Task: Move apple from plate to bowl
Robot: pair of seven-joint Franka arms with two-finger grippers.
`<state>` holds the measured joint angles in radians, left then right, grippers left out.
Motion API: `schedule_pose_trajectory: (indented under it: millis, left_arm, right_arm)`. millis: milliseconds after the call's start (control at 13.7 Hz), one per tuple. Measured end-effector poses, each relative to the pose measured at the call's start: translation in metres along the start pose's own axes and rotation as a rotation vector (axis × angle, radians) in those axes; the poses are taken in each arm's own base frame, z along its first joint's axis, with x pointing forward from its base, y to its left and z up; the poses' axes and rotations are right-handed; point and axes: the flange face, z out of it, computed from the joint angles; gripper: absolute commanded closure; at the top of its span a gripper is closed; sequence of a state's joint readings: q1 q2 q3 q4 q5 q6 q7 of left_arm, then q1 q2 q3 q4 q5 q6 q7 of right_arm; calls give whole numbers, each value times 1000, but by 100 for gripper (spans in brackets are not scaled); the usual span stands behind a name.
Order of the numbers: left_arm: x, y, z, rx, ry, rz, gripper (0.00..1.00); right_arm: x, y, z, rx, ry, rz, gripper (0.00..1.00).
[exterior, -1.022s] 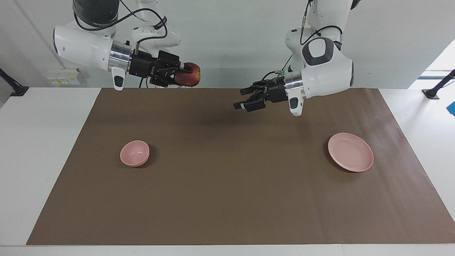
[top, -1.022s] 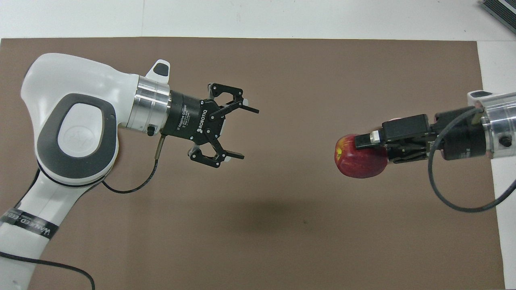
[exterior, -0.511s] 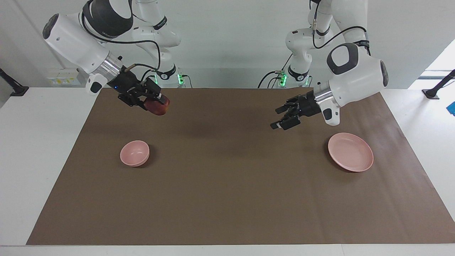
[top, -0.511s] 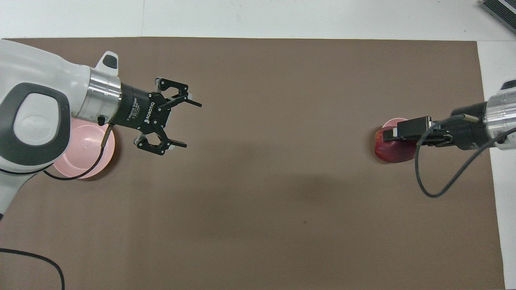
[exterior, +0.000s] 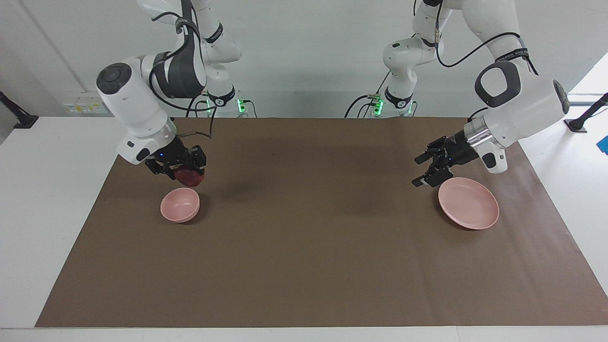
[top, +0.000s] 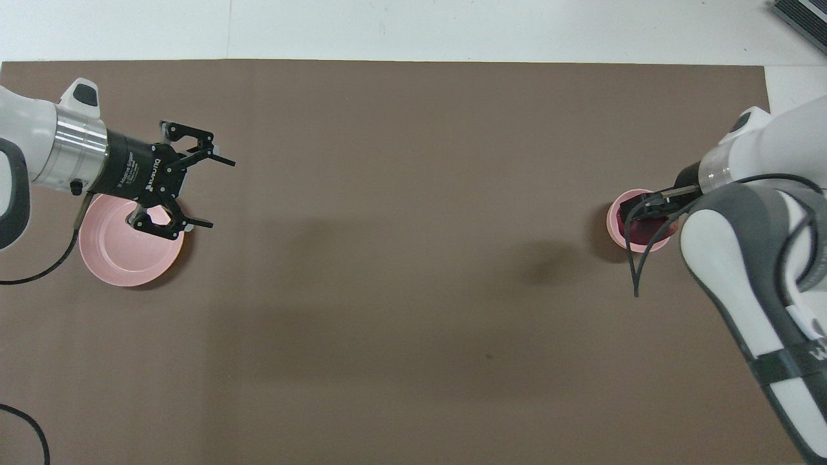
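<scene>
The dark red apple (exterior: 190, 178) is held in my right gripper (exterior: 186, 175), which is shut on it just above the small deep pink bowl (exterior: 178, 215). In the overhead view the apple (top: 638, 232) covers most of the bowl (top: 612, 223), with the right gripper (top: 639, 216) over it. The flat pink plate (exterior: 470, 209) lies empty toward the left arm's end of the table. My left gripper (exterior: 419, 171) is open and empty, in the air by the plate's rim. In the overhead view the left gripper (top: 218, 192) partly overlaps the plate (top: 126, 258).
A brown mat (exterior: 304, 256) covers most of the white table (exterior: 52, 199); bowl and plate both rest on it. Nothing else lies on the mat between them.
My right gripper has carried the apple down from high over the mat to just above the bowl. My left gripper has drawn back from the middle of the table to the plate's rim, still open.
</scene>
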<state>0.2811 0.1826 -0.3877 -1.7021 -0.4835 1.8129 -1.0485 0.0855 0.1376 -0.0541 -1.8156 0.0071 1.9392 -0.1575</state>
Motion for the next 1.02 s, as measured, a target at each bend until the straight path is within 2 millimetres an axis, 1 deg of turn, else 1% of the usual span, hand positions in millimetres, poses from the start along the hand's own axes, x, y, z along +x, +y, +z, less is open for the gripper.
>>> schedule_pose_trajectory:
  millis: [219, 511, 730, 1022]
  left_arm:
    - [4, -4, 1, 74, 122, 49, 0]
    - [3, -5, -2, 94, 153, 140, 0]
    - [2, -7, -8, 105, 153, 244, 0]
    - [1, -10, -17, 108, 162, 403, 0]
  right_arm:
    - [14, 2, 29, -150, -20, -84, 100]
    - [19, 7, 60, -216, -66, -113, 100]
    - [18, 13, 78, -246, -81, -124, 100]
    - [18, 13, 92, -247, -82, -106, 100]
